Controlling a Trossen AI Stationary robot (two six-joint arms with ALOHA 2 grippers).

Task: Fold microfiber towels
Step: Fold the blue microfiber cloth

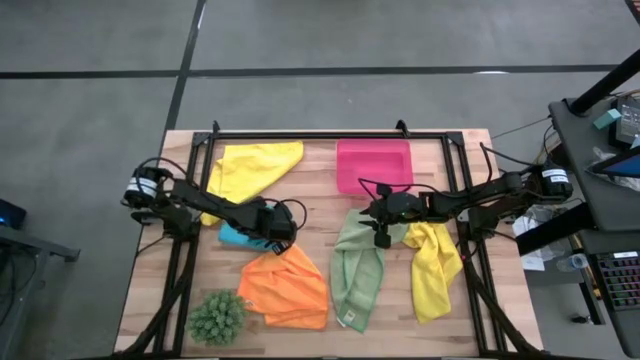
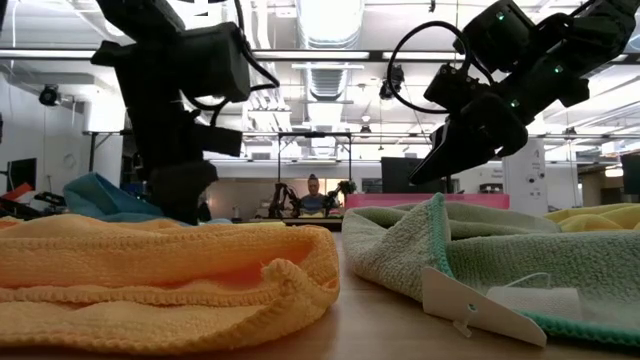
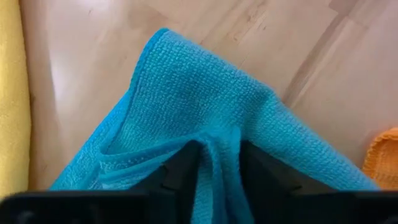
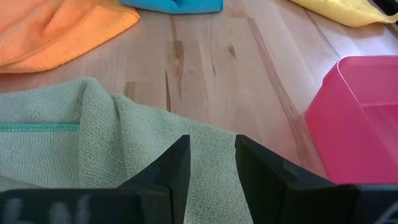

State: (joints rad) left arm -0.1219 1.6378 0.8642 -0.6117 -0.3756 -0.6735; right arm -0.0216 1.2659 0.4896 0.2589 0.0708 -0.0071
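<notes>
Low view puts the orange towel (image 2: 165,275) and the sage green towel (image 2: 500,265) nearest on the table (image 2: 390,335), with the turquoise towel (image 2: 105,198) behind, under the left claw (image 2: 180,205). Left wrist view alone shows that claw narrowed on a fold of turquoise cloth running between its fingers. High view places the right claw (image 1: 381,238) over the green towel's far end, its long axis running toward the table's left side; right wrist view shows its jaws slightly parted, holding nothing.

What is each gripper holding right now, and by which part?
The left gripper is still closing on a raised fold of the turquoise towel. The right gripper hangs open over the green towel, holding nothing.
</notes>
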